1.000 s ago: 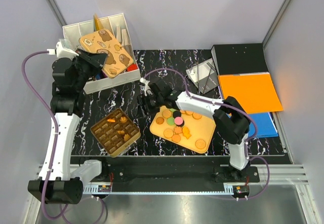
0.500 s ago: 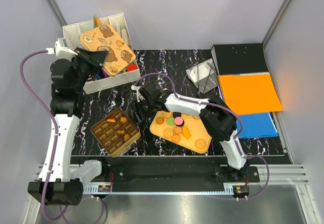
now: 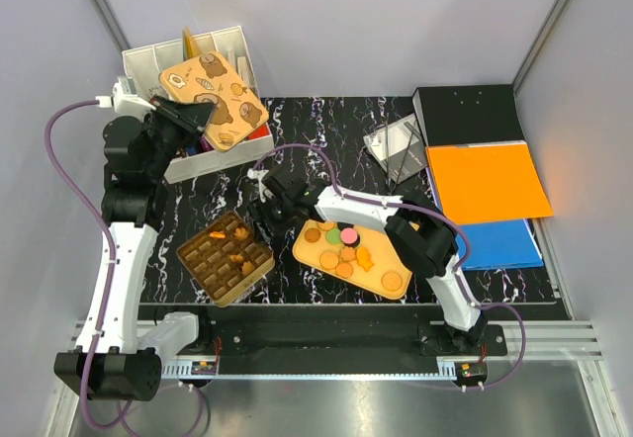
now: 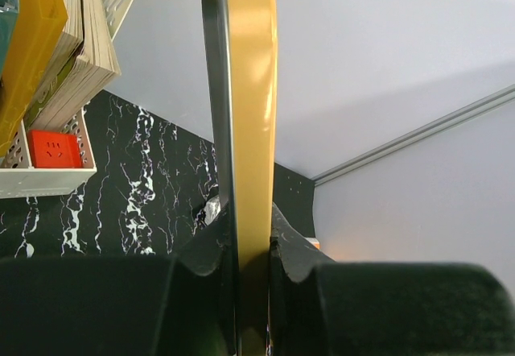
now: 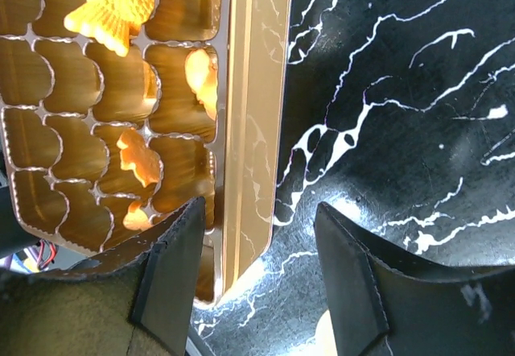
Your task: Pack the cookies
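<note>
Surface: black, white-veined table point(image 3: 326, 131) inside grey walls; arm bases along the bottom edge of the top view.
Left gripper point(image 3: 191, 118): jaws narrow, clamped on one edge of the lid point(image 3: 213, 96). The wrist view shows its gold rim pinched between both fingers.
Lid: tan, printed with bear and food pictures, held tilted in the air over the white bin point(image 3: 148, 61), upper left of the top view. Judged: kept clear so the box stays open for filling.
Right gripper point(image 5: 259, 267): jaws about half wide, nothing held. They straddle the right rim of the box point(image 5: 253, 90), one finger over the cells, the other over bare table. Contact with the rim: cannot tell.
Box: gold, many cells, lower left of centre in the top view. A few orange cookies, one fish-shaped, sit in cells; most cells are bare.
Tray point(image 3: 401, 254): orange, just right of the box. The bulk of the cookies lie loose on it: tan rounds, one pink, one green, one dark.
Progress: early, judged from how much is on the tray.
Next: probably grip the box by its rim and draw it closer to the tray.
Risk: flat discs give little edge to grip, and the lid, held by a thin rim, could swing.
Far right: black, orange and blue folders point(image 3: 490, 180), well apart from the work.
</note>
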{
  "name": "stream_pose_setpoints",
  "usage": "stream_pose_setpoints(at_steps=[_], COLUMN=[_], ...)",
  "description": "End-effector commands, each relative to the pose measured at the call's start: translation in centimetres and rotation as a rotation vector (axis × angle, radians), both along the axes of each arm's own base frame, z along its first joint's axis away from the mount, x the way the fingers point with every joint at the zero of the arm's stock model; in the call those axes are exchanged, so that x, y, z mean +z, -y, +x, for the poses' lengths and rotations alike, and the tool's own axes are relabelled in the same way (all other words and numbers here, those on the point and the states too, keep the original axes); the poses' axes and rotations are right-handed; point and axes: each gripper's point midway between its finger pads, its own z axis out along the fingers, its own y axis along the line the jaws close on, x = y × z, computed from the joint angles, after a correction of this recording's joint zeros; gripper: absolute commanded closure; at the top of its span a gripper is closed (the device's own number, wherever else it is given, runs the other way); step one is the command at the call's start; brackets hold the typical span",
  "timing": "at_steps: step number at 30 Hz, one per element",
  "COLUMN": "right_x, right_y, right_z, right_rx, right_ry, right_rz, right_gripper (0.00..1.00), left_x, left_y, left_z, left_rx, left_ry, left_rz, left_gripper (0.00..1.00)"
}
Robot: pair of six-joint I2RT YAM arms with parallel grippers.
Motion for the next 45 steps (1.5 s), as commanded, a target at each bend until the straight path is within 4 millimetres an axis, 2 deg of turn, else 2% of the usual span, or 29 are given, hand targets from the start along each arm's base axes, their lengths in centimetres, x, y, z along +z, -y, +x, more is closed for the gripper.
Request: stream_pose_setpoints(at_steps=[1,10,12,13,16,20,27,30,36,40,45], right_x=[-0.3,-3.6,-4.3,-4.5,-5.4,-6.4,-6.6,-6.2,-5.1,-5.1,-5.3], right_y=[-1.1,-0.9,-0.6,-0.3,0.9,3.3,7.7,8.4,8.4,8.9,10.9], right_z=[0.2,0.2,0.5,0.5,1.4,2.5,5.8,7.1,9.7,11.2,12.9], right_rx=[0.02,0.029,0.013,0.007,-0.025,-0.1,-0.258,-0.302,-0.362,-0.409,-0.466], right_ry=[0.022,-0.006,0.002,0.004,0.027,0.047,0.002,-0.015,-0.038,-0.059,-0.068], right_rz=[0.009,-0.054,-0.076,-0.092,-0.136,-0.199,-0.222,-0.204,-0.151,-0.136,-0.143], right_gripper=[0.36,0.39,0.43,0.49,0.57,0.66,0.67,0.67,0.67,0.67,0.66], left_x=[2.3,0.8,0.7,0.7,0.5,0.4,-0.3,-0.6,-1.1,-1.3,-1.9], left_y=[0.6,0.3,0.3,0.3,0.2,0.2,0.7,0.9,1.1,1.2,1.4], left_z=[-0.7,-0.7,-0.8,-0.9,-1.0,-1.2,-1.1,-1.0,-1.1,-1.3,-1.5], left_rx=[-0.024,-0.006,-0.008,-0.008,-0.005,-0.003,-0.022,-0.029,-0.036,-0.035,-0.038], left_ry=[0.094,0.064,0.062,0.061,0.055,0.054,0.046,0.041,0.03,0.022,0.01], left_rz=[0.001,0.006,0.011,0.013,0.022,0.029,0.01,0.008,0.017,0.028,0.042], left_gripper=[0.84,0.84,0.84,0.84,0.84,0.84,0.84,0.84,0.84,0.84,0.84])
